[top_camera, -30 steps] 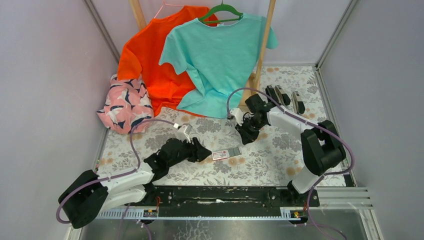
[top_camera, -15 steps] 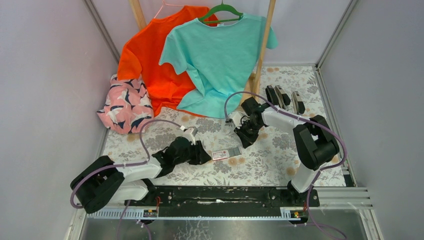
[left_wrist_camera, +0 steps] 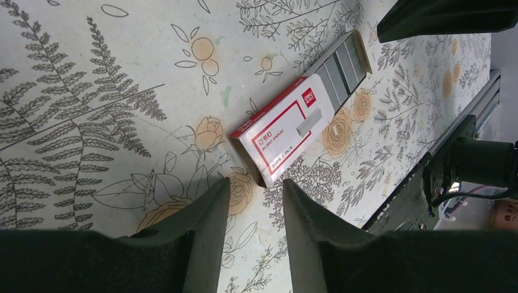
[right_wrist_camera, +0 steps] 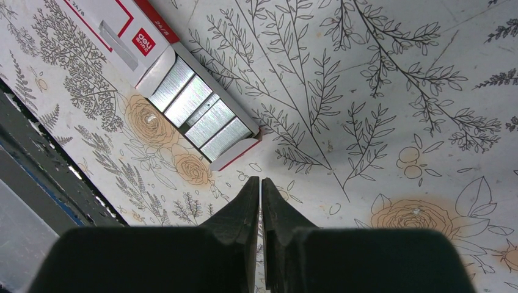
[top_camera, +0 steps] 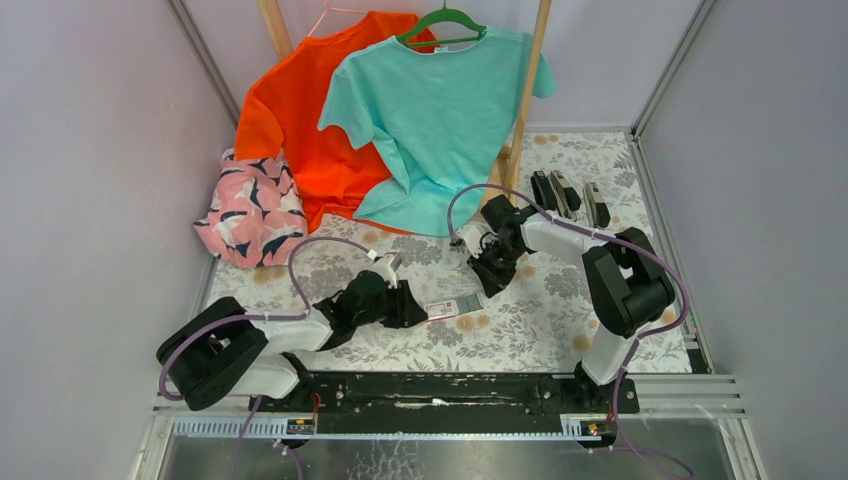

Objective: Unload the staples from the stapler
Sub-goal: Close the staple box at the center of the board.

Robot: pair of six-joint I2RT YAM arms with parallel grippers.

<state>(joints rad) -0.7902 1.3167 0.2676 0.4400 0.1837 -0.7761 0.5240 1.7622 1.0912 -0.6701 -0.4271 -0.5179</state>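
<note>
Left wrist view showed the left end effector point(left_wrist_camera: 255, 189) narrowly parted and empty, with the near corner of the box point(left_wrist_camera: 287, 131) seen between its fingertips. The box lay on the surface point(left_wrist_camera: 91, 79) with its tray point(right_wrist_camera: 235, 155) slid out, and the staples point(left_wrist_camera: 343, 64) sat in it as silvery strips. The right end effector point(right_wrist_camera: 260, 183) was closed on nothing, just beside the tray's open end. Black staplers point(top_camera: 597, 205) lay at the far right, well apart from the box.
</note>
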